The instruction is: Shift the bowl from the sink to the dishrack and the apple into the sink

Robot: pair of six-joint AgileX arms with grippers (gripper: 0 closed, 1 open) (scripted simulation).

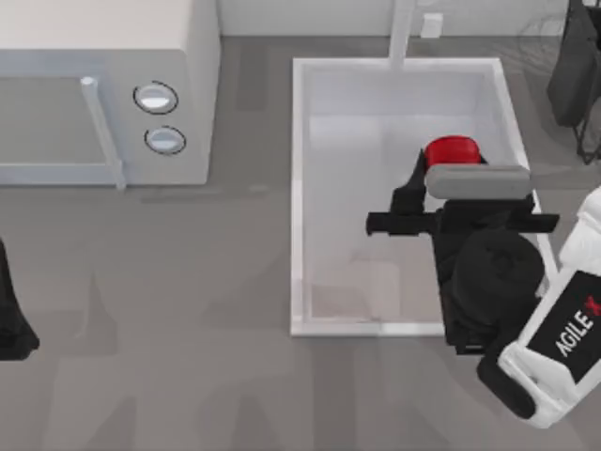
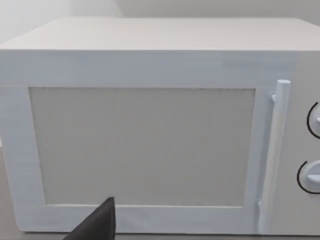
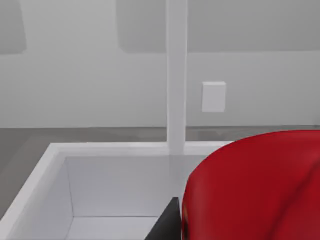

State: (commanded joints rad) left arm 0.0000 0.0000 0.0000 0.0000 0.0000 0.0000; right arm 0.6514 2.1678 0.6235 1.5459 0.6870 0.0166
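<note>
My right gripper [image 1: 447, 165] hangs over the right part of the white sink [image 1: 299, 188] and is shut on the red apple [image 1: 452, 150]. In the right wrist view the apple [image 3: 255, 185] looms large and close beside a dark finger [image 3: 167, 222], above the sink's back wall [image 3: 115, 182]. The faint wire dishrack [image 1: 545, 38] stands at the far right corner. The bowl is out of view. My left arm [image 1: 9, 324] is parked at the table's left edge.
A white microwave [image 1: 103, 85] with two round knobs stands at the back left; its door [image 2: 140, 145] faces the left wrist camera. The white faucet post [image 1: 402, 33] rises behind the sink. A dark object [image 1: 575, 75] stands by the dishrack.
</note>
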